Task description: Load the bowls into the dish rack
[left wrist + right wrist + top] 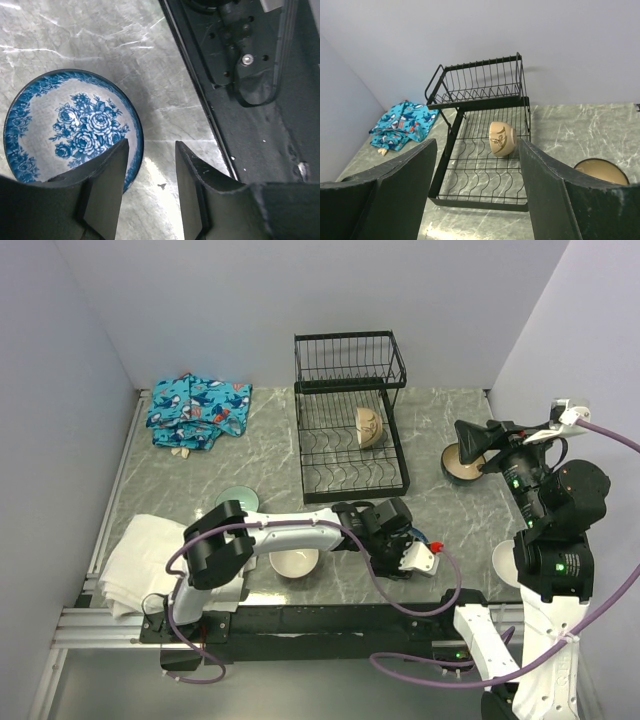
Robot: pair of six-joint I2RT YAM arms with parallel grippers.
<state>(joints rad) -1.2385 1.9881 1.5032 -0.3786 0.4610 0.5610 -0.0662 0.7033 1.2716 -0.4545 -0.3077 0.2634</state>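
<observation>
On the dish rack [350, 455]: a cream bowl [368, 426] with a brown motif stood on edge in the lower bars, toward the right side
Dish rack: black wire, two tiers; it sat at the far middle of the grey marbled table [270, 455], near the back wall
Blue-and-white bowl [70, 125]: upright on the table close to the near edge, beside the black base rail [260, 125]; a rose pattern showed inside; in the top view it lay hidden beneath the left arm's wrist
Left claw [151, 145]: pointed down and astride the bowl's right rim; one finger [105, 185] hung over the inside and the other stood outside; a clear gap showed between them, so the rim was not clamped
Other bowls: a pale green bowl [238, 498] lay left of the rack, partly behind the left arm; a cream-white bowl [296, 562] sat under that arm; a brown-sided bowl [462, 464] stood upright right of the rack; a white bowl [503, 562] was half hidden by the right arm
Right claw [477, 145]: released, spread wide and empty; it was raised near the brown-sided bowl and faced the rack
Far left corner: a blue shark-print cloth [197, 410], bunched
Near left edge: a folded white towel [135, 560]
</observation>
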